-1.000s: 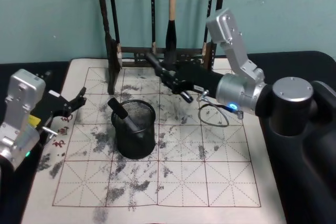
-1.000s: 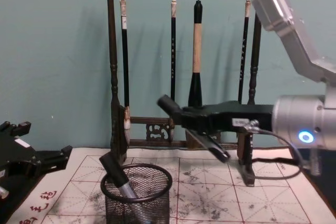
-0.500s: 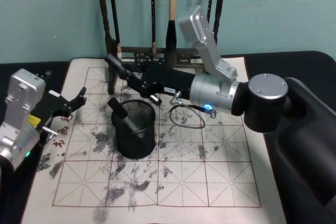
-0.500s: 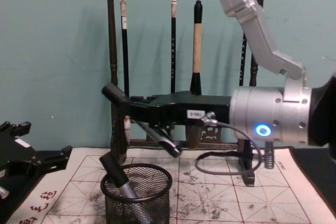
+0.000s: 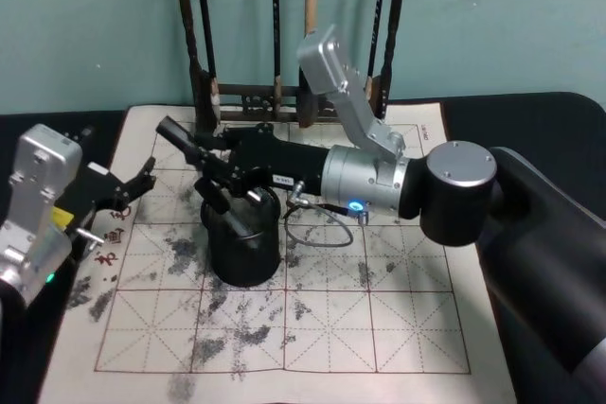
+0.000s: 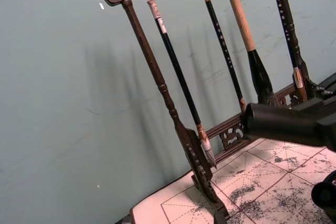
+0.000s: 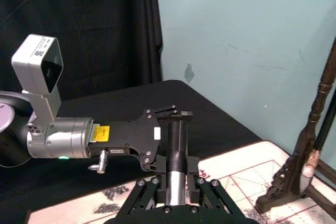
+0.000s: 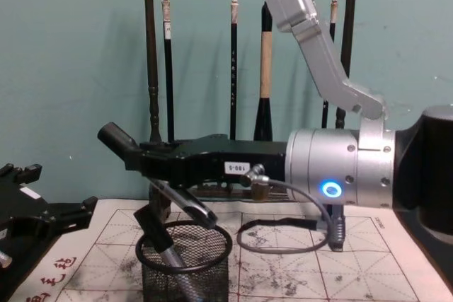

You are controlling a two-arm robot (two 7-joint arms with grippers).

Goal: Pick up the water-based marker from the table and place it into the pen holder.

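Your right pincer (image 8: 159,175) holds a marker right over the pen holder (image 8: 185,268) rim. Another marker (image 8: 159,238) leans inside, just below it. Left pincer (image 5: 133,186) sits open off by the counter's edge.

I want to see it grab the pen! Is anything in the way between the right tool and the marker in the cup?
Nothing visible is in the way. The right tool holds another marker just above the pen holder, and the marker leans inside it, right under the closed fingers.

Wooden brush rack (image 6: 157,77) — four hanging brushes (image 6: 176,69) — against teal wall (image 6: 63,129).
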